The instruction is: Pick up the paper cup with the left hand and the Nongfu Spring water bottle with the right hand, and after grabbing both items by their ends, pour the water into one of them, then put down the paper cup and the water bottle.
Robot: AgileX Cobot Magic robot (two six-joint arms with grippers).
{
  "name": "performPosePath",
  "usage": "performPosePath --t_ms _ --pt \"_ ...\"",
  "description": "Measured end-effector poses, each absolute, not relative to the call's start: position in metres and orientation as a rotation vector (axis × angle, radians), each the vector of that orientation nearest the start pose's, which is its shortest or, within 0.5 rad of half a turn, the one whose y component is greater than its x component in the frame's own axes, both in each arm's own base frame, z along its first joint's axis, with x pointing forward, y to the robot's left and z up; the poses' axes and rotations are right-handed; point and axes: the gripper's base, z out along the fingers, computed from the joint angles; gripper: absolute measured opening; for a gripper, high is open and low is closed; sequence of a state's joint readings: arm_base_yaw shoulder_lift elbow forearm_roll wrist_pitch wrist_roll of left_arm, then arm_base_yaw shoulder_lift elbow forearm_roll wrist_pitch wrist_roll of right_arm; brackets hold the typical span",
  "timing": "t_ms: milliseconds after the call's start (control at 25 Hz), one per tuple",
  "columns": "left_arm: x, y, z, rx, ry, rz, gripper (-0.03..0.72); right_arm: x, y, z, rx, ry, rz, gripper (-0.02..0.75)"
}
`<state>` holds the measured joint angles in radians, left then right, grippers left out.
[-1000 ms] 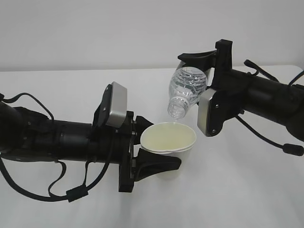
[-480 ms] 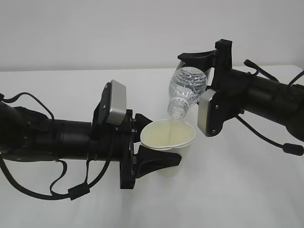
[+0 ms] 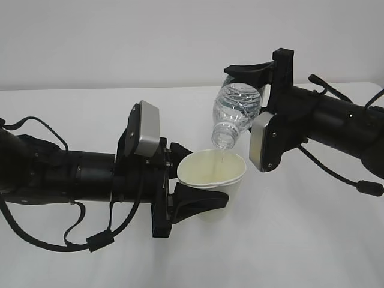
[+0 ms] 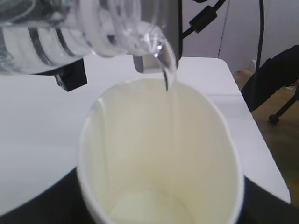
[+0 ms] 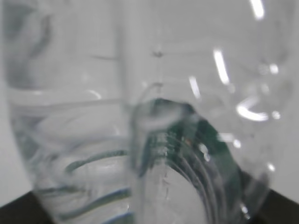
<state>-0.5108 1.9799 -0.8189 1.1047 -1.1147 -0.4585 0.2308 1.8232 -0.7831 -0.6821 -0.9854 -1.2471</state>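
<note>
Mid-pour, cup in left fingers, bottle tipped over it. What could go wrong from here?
1. The water falls just inside the far rim of the paper cup; a small drift of the bottle could send it onto the table.
2. The cup's rim looks squeezed oval in the left hand; more pressure may buckle it.

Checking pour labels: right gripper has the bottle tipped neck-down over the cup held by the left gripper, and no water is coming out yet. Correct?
Not quite. Water is already running: the left wrist view shows a thin stream of water falling from the bottle mouth into the paper cup. The rest holds: right gripper tips the bottle neck-down, left gripper holds the cup.
</note>
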Motion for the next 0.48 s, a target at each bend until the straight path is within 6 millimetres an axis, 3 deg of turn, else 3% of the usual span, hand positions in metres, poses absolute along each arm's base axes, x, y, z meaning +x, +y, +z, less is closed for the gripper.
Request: performPosePath --t_ms 480 --pt "0.2593 -0.2289 0.1391 1.261 1.413 -1.047 0.435 0.3280 0.1262 0.1884 -1.571 0.603 -0.634 0.484"
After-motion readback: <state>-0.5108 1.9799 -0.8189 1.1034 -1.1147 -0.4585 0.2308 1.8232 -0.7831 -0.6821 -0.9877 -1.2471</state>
